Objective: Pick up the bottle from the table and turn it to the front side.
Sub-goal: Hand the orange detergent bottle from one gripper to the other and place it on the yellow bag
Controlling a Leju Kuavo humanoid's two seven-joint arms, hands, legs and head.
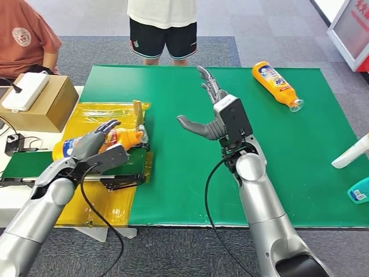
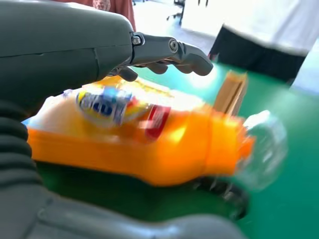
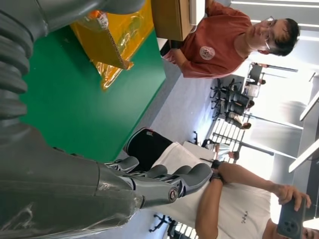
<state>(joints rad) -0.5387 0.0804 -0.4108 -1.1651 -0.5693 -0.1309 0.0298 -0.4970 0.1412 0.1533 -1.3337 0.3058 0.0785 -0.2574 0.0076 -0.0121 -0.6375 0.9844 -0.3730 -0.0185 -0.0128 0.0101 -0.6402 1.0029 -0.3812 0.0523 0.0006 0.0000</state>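
An orange bottle with a blue and red label lies on its side on the yellow-wrapped stand at the table's left, its clear cap toward the green mat. My left hand straddles its middle. In the left wrist view the fingers stretch over the bottle and the thumb lies under it with a gap, the bottle blurred. My right hand hovers open over the mat's middle, holding nothing. A second orange bottle lies at the mat's far right.
A cardboard box with a white device on top stands at the far left. A person in black shorts stands at the far edge, and another in an orange shirt sits at the left. White and teal objects poke in at the right edge.
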